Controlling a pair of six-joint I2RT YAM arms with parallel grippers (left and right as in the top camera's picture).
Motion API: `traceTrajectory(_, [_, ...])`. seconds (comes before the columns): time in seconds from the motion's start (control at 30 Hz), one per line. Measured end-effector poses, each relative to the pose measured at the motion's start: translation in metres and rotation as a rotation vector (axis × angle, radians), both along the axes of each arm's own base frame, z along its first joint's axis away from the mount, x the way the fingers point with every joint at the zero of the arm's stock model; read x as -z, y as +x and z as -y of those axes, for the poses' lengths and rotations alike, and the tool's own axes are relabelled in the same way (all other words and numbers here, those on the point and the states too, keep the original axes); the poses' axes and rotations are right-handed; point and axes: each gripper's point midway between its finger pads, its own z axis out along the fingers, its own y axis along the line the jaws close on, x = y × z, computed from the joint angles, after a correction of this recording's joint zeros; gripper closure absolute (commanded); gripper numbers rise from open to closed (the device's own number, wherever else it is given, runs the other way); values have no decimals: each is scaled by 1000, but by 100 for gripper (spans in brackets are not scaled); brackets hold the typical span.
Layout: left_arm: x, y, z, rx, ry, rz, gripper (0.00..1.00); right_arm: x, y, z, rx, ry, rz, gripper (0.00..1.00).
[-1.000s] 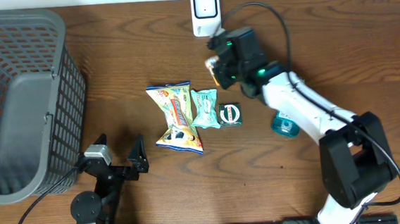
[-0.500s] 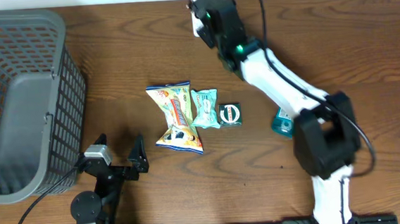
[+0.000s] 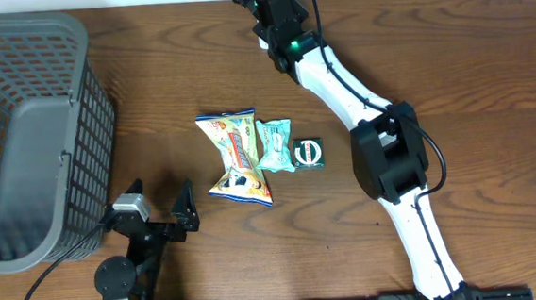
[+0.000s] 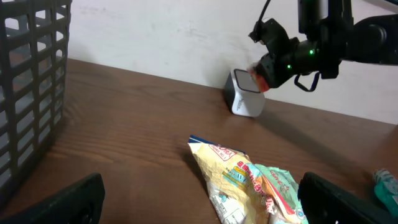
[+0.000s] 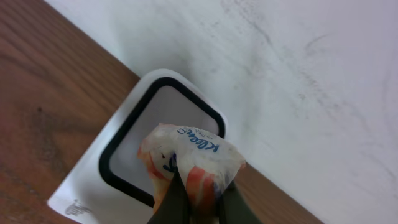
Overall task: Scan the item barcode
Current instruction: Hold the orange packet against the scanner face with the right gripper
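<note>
**The small packet is being presented to the scanner.**

At the left, beside the basket (image 3: 21, 139), the left gripper (image 3: 161, 207) rests with its jaws wide and empty. The snack bags (image 3: 235, 157) lie in the middle of the table (image 3: 470, 70). Further right, at the far edge, the right gripper (image 5: 198, 199) has its jaws closed on the small packet (image 5: 189, 162), held close in front of the window of the scanner (image 5: 124, 155). The scanning step is in hand. Next, I think, the packet must be turned until its barcode, which I cannot see, faces the window. One second ago this arm was in front of the scanner; now it covers it from overhead.
</note>
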Motion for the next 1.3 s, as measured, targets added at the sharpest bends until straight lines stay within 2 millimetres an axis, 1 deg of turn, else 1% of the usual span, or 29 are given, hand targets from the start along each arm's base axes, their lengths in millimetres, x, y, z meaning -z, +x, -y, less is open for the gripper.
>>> traceTrajectory(0.1, [0, 0, 0, 0, 0, 0, 2, -4, 2, 1, 0, -6, 9, 99])
traceTrajectory(0.23, [0, 0, 0, 0, 0, 0, 2, -3, 2, 2, -22, -18, -3, 99])
traceTrajectory(0.37, [0, 0, 0, 0, 0, 0, 3, -2, 4, -2, -93, -41, -9, 99])
traceTrajectory(0.6, [0, 0, 0, 0, 0, 0, 2, -4, 10, 1, -180, -81, 0, 99])
traceTrajectory(0.8, [0, 0, 0, 0, 0, 0, 2, -10, 14, -3, -267, -122, 32, 99])
traceTrajectory(0.9, [0, 0, 0, 0, 0, 0, 2, -7, 15, -6, -288, -130, 33, 99])
traceTrajectory(1.07, [0, 0, 0, 0, 0, 0, 2, 10, 15, -7, -295, -138, 12, 99])
traceTrajectory(1.13, [0, 0, 0, 0, 0, 0, 2, 10, 19, -5, -273, -132, 30, 99])
traceTrajectory(1.23, [0, 0, 0, 0, 0, 0, 2, 8, 21, 3, -217, -136, 39, 99])
traceTrajectory(1.3, [0, 0, 0, 0, 0, 0, 2, 9, 20, 15, -165, -163, 14, 99])
